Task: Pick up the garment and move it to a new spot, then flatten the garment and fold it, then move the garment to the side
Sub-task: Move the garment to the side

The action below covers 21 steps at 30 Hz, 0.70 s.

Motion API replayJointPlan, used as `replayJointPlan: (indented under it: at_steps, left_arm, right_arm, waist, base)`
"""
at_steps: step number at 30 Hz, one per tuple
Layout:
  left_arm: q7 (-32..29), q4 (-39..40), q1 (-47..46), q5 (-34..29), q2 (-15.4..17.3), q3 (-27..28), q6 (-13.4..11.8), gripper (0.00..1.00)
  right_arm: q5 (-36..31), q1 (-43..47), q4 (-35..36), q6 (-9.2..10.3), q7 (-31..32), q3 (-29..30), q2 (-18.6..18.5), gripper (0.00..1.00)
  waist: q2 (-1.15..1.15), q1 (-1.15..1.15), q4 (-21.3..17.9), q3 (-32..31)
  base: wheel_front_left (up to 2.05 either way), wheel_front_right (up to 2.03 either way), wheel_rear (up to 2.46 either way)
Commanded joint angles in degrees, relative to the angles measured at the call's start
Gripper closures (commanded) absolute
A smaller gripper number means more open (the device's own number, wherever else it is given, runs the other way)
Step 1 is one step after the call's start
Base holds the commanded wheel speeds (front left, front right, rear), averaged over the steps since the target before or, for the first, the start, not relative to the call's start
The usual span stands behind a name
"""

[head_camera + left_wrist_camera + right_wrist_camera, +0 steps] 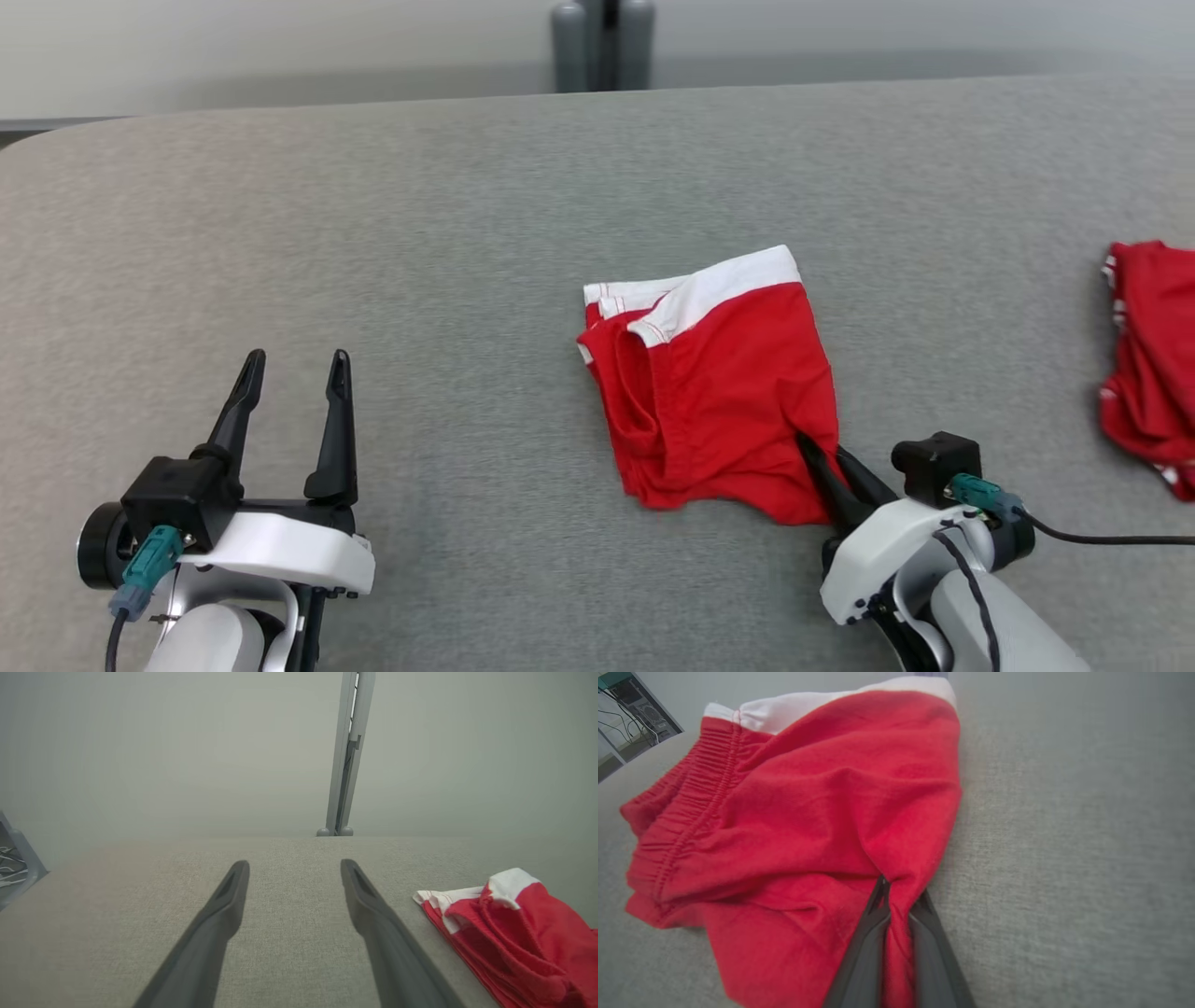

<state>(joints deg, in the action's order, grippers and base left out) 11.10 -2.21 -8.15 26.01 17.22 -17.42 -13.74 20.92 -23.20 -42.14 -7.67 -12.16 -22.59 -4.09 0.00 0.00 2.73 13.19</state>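
One garment (714,392) is being worked: red shorts with a white hem band, lying doubled over just right of the middle of the grey table (373,233), hem band toward 12 o'clock. The cloth is loosely creased, with a rounded fold down its 9 o'clock side.

At the garment's 5 o'clock corner the right gripper (822,457) has its two dark fingers nearly together on the cloth. The right wrist view makes the grip plain: a ridge of red cloth runs up between the fingers of the right gripper (903,889), pinched there. That view also shows a gathered elastic seam (691,807), which the head view does not resolve.

The left gripper (297,359), toward 8 o'clock and well apart from the garment, stands wide open and holds nothing. Its own view shows bare table between the fingers of the left gripper (294,864) and the garment (514,933) at 4 o'clock.

A second red garment (1148,355) lies at 3 o'clock by the table's edge. One grey post (602,42) rises at 12 o'clock.
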Motion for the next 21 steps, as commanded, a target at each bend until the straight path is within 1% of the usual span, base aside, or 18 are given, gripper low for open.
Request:
replayJointPlan:
  at_steps: [1, 7, 12, 16, 21]
  left_arm:
    - [-0.27, 0.60, -0.79, -0.38, 0.44, 0.07, -0.18, 0.00]
    - [-1.24, 2.50, -1.73, -0.98, 1.66, 0.05, -0.45, 0.00]
    - [-2.37, 3.38, -3.13, -1.75, 2.62, -0.45, -0.29, 0.00]
    - [-3.25, 3.94, -4.26, -2.08, 2.94, -0.98, -0.19, 0.00]
    - [-4.20, 4.30, -5.45, -2.29, 3.58, -0.96, -0.13, 0.00]
  right_arm:
    - [0.12, 1.23, -0.15, 0.34, -0.24, -0.02, -1.98, 1.00]
    - [-0.43, 2.79, 2.62, 0.34, -0.38, -0.02, -4.89, 1.00]
    - [-1.58, 1.45, 5.61, 0.26, 0.24, 0.80, -6.75, 1.00]
    - [-2.61, -1.75, 8.08, 0.25, 1.09, -0.23, -7.94, 1.00]
    - [-2.61, -8.93, 10.60, 0.25, 2.53, -2.55, -9.94, 1.00]
  waist:
    - [0.00, 0.00, -3.87, 0.82]
    - [0.00, 0.00, -12.03, 2.30]
    - [0.00, 0.00, -17.33, 3.91]
    - [0.00, 0.00, -20.19, 5.11]
    - [0.00, 0.00, -22.37, 6.76]
  base:
    - [0.00, 0.00, 0.00]
    - [0.00, 0.00, 0.00]
    - [0.00, 0.00, 0.00]
    - [0.00, 0.00, 0.00]
    - [0.00, 0.00, 0.00]
